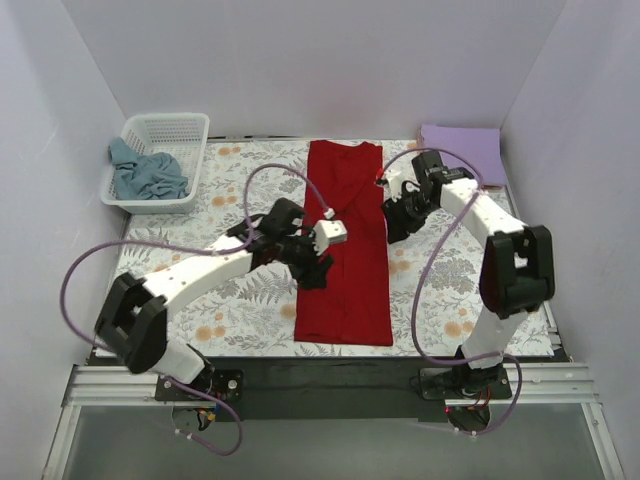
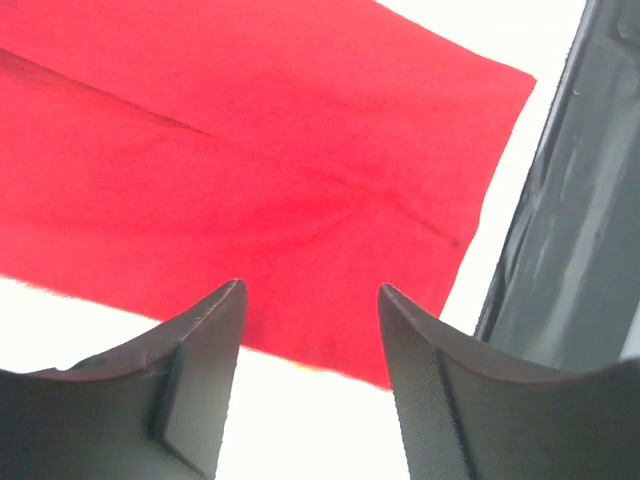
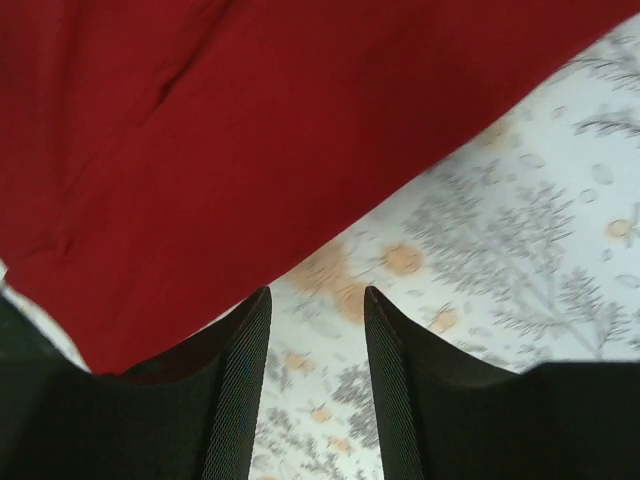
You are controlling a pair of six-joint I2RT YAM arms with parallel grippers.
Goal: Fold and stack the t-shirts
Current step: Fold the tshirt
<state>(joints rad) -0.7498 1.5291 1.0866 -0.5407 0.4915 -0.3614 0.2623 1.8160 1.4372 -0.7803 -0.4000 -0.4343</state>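
Note:
The deep red t-shirt (image 1: 345, 240) lies as a long narrow strip down the middle of the floral cloth; it also shows in the left wrist view (image 2: 270, 170) and in the right wrist view (image 3: 250, 130). My left gripper (image 1: 318, 268) is open and empty, over the shirt's left edge. My right gripper (image 1: 393, 225) is open and empty, just right of the shirt's right edge, over bare cloth. The lavender t-shirt (image 1: 462, 150) lies folded at the far right corner. The blue-grey t-shirt (image 1: 147, 172) is crumpled inside the basket.
The white lattice basket (image 1: 165, 128) stands at the far left corner. The floral table cloth (image 1: 240, 300) covers the table. White walls close in the left, back and right sides. A black rail (image 1: 330, 375) runs along the near edge.

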